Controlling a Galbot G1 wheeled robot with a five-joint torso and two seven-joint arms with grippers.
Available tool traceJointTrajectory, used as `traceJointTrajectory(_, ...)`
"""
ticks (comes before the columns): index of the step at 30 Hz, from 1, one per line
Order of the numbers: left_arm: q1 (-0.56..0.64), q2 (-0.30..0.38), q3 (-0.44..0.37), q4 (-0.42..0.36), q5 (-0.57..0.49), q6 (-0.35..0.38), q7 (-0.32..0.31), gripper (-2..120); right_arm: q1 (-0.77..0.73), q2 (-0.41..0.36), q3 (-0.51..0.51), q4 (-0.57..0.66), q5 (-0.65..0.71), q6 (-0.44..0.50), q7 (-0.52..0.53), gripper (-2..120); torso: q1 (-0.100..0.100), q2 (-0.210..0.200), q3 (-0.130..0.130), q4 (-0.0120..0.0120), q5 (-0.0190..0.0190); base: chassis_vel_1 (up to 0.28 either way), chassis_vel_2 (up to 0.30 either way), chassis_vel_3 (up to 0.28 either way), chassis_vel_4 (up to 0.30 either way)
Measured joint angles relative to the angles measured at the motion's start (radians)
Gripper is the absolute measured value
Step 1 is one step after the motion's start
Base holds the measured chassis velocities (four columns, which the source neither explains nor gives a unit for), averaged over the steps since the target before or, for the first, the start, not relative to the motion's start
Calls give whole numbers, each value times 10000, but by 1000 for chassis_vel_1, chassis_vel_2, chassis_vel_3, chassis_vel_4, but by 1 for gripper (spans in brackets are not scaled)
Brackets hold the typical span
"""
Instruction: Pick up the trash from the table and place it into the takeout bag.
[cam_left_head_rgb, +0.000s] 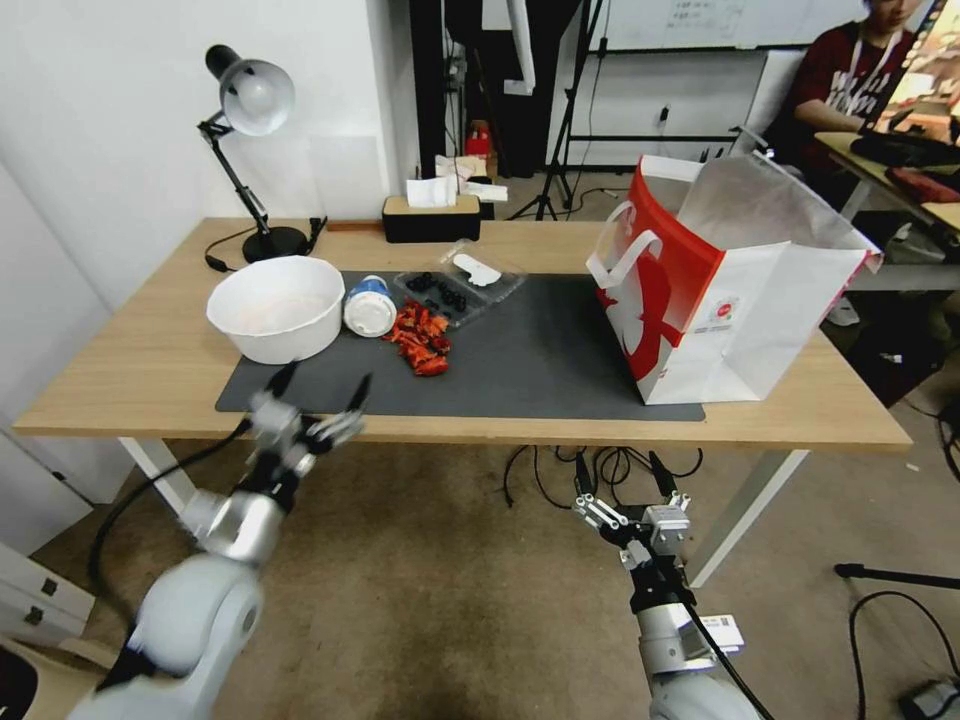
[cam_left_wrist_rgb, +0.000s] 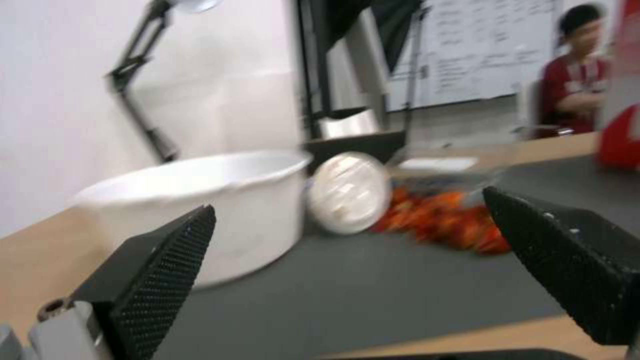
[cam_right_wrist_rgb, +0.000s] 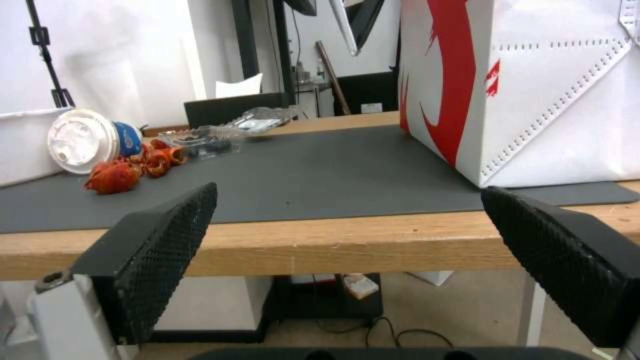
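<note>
The trash lies on the dark mat of the table: a white bowl, a blue cup with a white lid on its side, red crayfish shells and a clear tray. The red-and-white takeout bag stands open at the mat's right end. My left gripper is open over the table's near edge, in front of the bowl, facing the cup and shells. My right gripper is open just in front of the table's front edge, facing the bag.
A black desk lamp and a black tissue box stand along the table's far edge. Cables hang under the table. A person sits at another desk behind the bag.
</note>
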Motion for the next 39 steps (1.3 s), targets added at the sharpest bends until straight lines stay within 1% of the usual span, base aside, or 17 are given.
traceJointTrajectory(2, 270, -132, -255, 307, 89, -309, -46, 100, 0, 0, 0, 0, 1, 0, 0, 100, 2, -1, 1, -3, -5, 0, 0, 0, 0)
traceJointTrajectory(3, 388, -194, -306, 368, 100, -361, -60, 100, 0, 0, 0, 1, 0, 0, 0, 100, 3, -2, 1, -3, -1, 0, 0, 0, 0)
traceJointTrajectory(8, 658, -514, -296, 534, 256, -628, -103, 100, 0, 0, 0, 1, 0, 0, 0, 100, 1, -2, 1, 0, -2, 0, 0, 0, 0)
traceJointTrajectory(10, 790, -814, -226, 693, 436, -915, -106, 100, 0, 0, 0, 0, 0, 0, 0, 100, 2, -2, 1, -1, -3, 0, 0, 0, 0)
traceJointTrajectory(11, 845, -931, -194, 745, 472, -964, -84, 100, 1, 0, 0, 0, 0, 0, 0, 100, 2, -2, 2, -1, -2, 0, 0, 0, 0)
traceJointTrajectory(14, 856, -1003, -190, 849, 456, -943, 63, 100, 0, 0, 0, 0, 0, 0, 0, 100, 1, -2, 1, 1, -1, 0, 0, 0, 0)
traceJointTrajectory(19, 629, -895, -216, 1136, 430, -853, 153, 100, 0, 0, 0, 0, 0, 0, 0, 100, 3, -3, 2, -1, -2, 0, 0, 0, 0)
traceJointTrajectory(29, 476, -890, -208, 1245, 346, -751, 169, 100, 1, 0, 0, 0, 0, 0, 0, 100, 4, -2, 2, -1, -2, 0, 0, 0, 0)
traceJointTrajectory(33, 483, -778, -261, 1291, 246, -754, 229, 100, 1, 0, 0, 1, 0, 0, 0, 100, 3, -2, 2, 1, -2, 0, 0, 0, 0)
traceJointTrajectory(36, 271, -403, -340, 1214, -16, -481, 242, 100, 0, 0, 0, 0, 0, 0, 0, 100, 3, -2, 2, 3, -5, 0, 0, 0, 0)
traceJointTrajectory(37, 271, -403, -340, 1214, -16, -481, 242, 100, 0, 0, 0, 0, 0, 0, 0, 100, 3, -2, 2, 3, -5, 0, 0, 0, 0)
traceJointTrajectory(38, 57, -144, -377, 1110, -133, -238, 226, 100, 1, 0, 0, 1, 0, 0, 0, 100, 3, -2, 1, 3, -3, 0, 0, 0, 0)
traceJointTrajectory(39, 36, -116, -379, 1099, -145, -214, 222, 100, 0, 1, 0, 1, 0, 0, 0, 100, 3, -2, 2, 3, -2, 0, 0, 0, 0)
